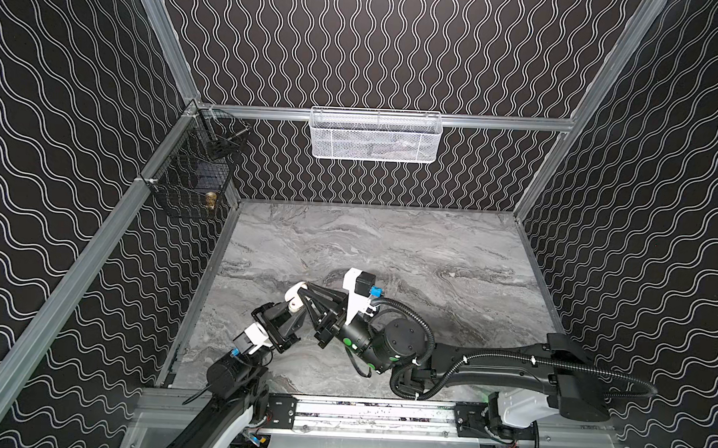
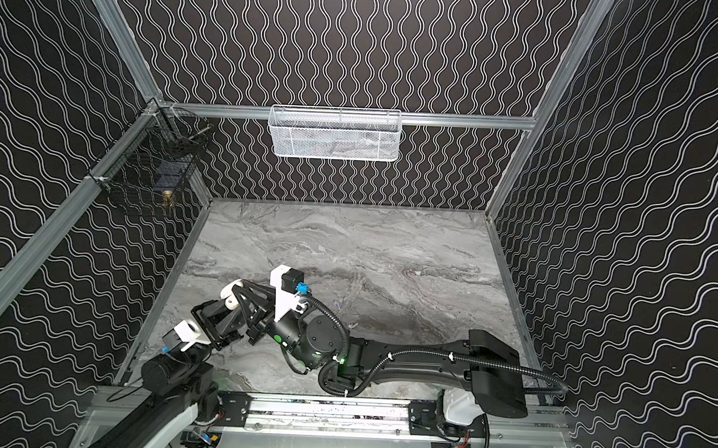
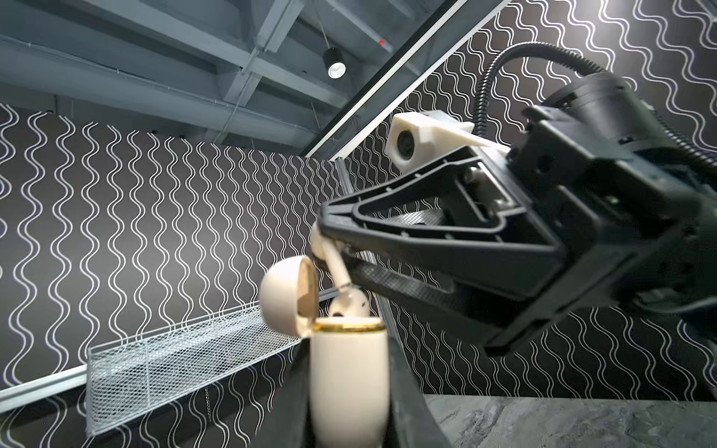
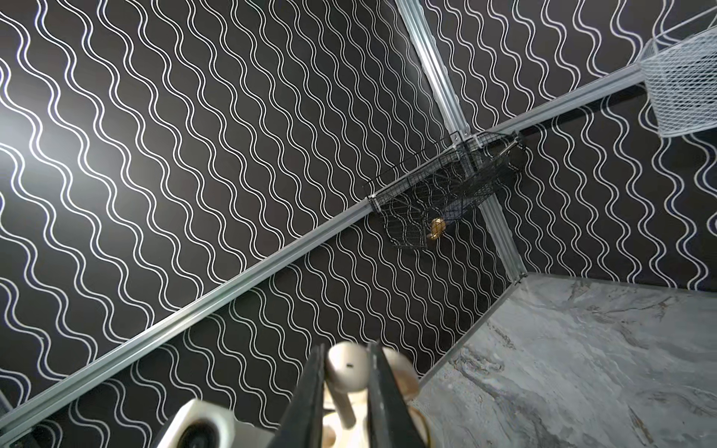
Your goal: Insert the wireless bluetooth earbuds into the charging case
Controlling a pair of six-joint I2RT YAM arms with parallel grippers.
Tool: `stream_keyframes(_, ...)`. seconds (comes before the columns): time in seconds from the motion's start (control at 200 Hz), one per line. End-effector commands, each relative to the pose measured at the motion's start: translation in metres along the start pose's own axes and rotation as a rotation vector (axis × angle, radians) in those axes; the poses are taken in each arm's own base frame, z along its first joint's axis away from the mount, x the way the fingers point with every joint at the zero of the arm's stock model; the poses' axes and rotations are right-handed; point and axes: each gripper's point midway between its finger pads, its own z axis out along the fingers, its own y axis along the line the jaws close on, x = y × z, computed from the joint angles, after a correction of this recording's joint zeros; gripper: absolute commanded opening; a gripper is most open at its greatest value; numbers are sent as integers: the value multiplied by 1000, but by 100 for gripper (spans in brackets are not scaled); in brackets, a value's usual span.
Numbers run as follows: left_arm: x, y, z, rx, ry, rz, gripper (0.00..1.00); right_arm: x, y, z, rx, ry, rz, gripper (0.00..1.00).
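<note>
In both top views the left gripper (image 1: 292, 311) and right gripper (image 1: 304, 292) stood tip to tip above the near-left of the marble table (image 1: 431, 253), with the charging case (image 2: 232, 304) between their tips. In the left wrist view the left gripper's fingers (image 3: 407, 399) were clamped on the upright case, lid open, with the right gripper pinching an earbud (image 3: 334, 263) just above its mouth. In the right wrist view the right gripper's fingers (image 4: 306, 395) were closed on that earbud's head.

charging case (image 3: 347, 384): blurred, base cut off by frame edge | earbud (image 4: 347, 368): sides hidden by fingers (image 4: 306, 403) | white basket (image 1: 331, 142): contents unclear
</note>
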Motion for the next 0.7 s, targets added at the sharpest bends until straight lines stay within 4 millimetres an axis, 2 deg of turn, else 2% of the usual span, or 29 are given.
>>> stream_keyframes(0.0,5,-10,-10,29,0,20,0,-14,3,-2,-8,-51,-18,8)
stream_keyframes(0.696,3,7,-10,-68,-13,-69,0,10,7,14,-17,-17,-37,8)
